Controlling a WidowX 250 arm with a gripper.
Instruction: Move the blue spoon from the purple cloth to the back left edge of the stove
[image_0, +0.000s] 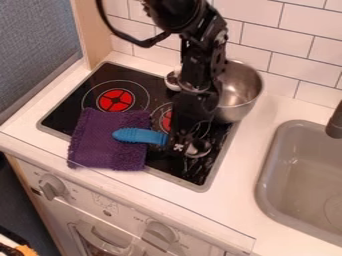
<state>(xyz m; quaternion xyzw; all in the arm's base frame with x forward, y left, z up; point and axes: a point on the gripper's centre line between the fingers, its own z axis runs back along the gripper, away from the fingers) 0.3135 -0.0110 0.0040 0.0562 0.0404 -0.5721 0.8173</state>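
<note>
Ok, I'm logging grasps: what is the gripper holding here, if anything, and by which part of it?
The black two-finger gripper is at a blue-handled metal utensil, near where its ribbed handle meets the metal head; whether it has hold of it is unclear.

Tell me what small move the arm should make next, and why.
Probably settle the fingers around the utensil and make sure they are closed: the gripper is at the blue handle, beside the metal head. Whether it has hold is unclear, and the handle overlaps the purple cloth.
</note>
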